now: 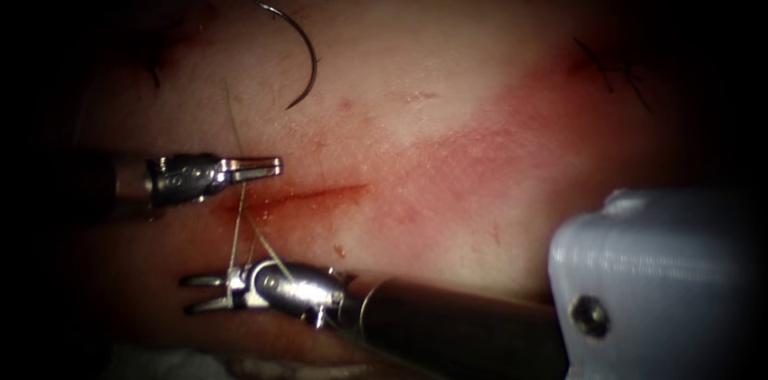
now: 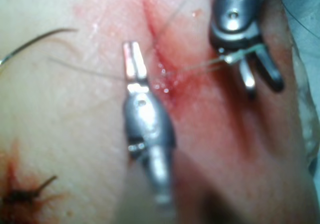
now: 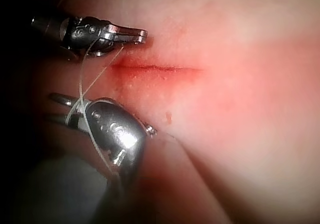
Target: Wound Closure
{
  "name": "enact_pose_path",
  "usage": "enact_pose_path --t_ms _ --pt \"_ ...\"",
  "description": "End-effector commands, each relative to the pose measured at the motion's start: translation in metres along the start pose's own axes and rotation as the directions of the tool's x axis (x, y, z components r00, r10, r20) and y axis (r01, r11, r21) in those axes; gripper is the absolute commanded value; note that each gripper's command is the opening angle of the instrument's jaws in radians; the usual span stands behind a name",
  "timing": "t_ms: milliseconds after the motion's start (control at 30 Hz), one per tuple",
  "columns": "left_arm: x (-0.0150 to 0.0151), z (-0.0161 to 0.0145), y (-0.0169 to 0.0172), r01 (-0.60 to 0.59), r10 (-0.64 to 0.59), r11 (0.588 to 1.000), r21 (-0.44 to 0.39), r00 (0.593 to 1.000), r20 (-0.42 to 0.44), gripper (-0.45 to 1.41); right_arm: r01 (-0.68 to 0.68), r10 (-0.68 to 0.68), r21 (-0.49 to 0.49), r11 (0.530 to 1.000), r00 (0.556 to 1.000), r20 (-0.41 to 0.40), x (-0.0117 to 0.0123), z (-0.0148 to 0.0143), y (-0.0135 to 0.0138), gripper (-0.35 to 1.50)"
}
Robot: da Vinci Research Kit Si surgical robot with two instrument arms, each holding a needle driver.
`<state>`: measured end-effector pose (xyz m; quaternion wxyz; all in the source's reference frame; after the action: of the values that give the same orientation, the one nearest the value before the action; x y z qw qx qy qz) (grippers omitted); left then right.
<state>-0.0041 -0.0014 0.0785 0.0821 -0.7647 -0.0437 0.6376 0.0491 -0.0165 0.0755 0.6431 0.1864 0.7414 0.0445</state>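
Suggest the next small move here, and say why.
Probably close the right gripper on the thread: its jaws are open with thread lying across them, the left gripper seems shut on that thread beside the cut, and the needle lies free on the tissue.

We see the endoscope view lit at its middle, dark towards every edge; glare sits on the left tool [image 1: 254, 168], and the near shaft in its wrist view blurs
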Motion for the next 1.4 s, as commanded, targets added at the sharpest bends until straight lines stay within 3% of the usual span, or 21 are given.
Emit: enact_pose_path --t_ms 33,200,400,533,733,900,1200,1400 --pt "-0.0007 0.0002 0.0008 0.004 -0.004 1.0 0.0 1.0 -0.009 -0.45 -0.01 0.009 -0.037 0.999 1.0 -0.011 -0.0009 0.0005 -0.0001 0.1" --pt "-0.0004 -0.0005 0.0015 0.004 -0.004 1.0 -0.007 1.0 -0.031 -0.45 -0.025 0.023 -0.133 0.991 1.0 -0.019 -0.0007 -0.0005 0.001 0.1" --pt "0.0006 -0.0021 0.0027 0.012 -0.012 1.0 -0.015 0.998 -0.058 -0.45 -0.024 0.032 -0.268 0.963 0.999 0.025 -0.0002 -0.003 0.0027 0.12" --pt "0.0008 -0.0021 0.0024 0.014 -0.015 1.0 -0.016 0.998 -0.059 -0.45 -0.02 0.021 -0.251 0.968 1.0 0.004 -0.0006 -0.0027 0.0025 0.12" --pt "0.0018 -0.0012 0.0015 0.03 -0.03 1.0 -0.009 0.997 -0.067 -0.45 -0.02 0.028 -0.228 0.973 0.999 0.033 -0.0005 -0.0009 0.002 0.12" --pt "0.0028 -0.0023 0.0032 0.029 -0.03 0.999 -0.024 0.997 -0.065 -0.45 -0.021 0.031 -0.244 0.97 0.999 0.036 -0.0004 -0.0021 0.0025 0.1" --pt "0.0042 -0.0075 0.0072 0.033 -0.033 0.999 -0.013 0.999 -0.025 -0.45 -0.026 0.035 -0.271 0.962 0.999 0.029 0.0001 -0.0035 0.0033 0.09" --pt "0.0052 -0.0054 0.0102 0.025 -0.026 1.0 -0.016 0.999 -0.035 -0.45 -0.023 0.037 -0.327 0.945 0.999 0.039 -0.0001 -0.0031 0.0042 0.07"
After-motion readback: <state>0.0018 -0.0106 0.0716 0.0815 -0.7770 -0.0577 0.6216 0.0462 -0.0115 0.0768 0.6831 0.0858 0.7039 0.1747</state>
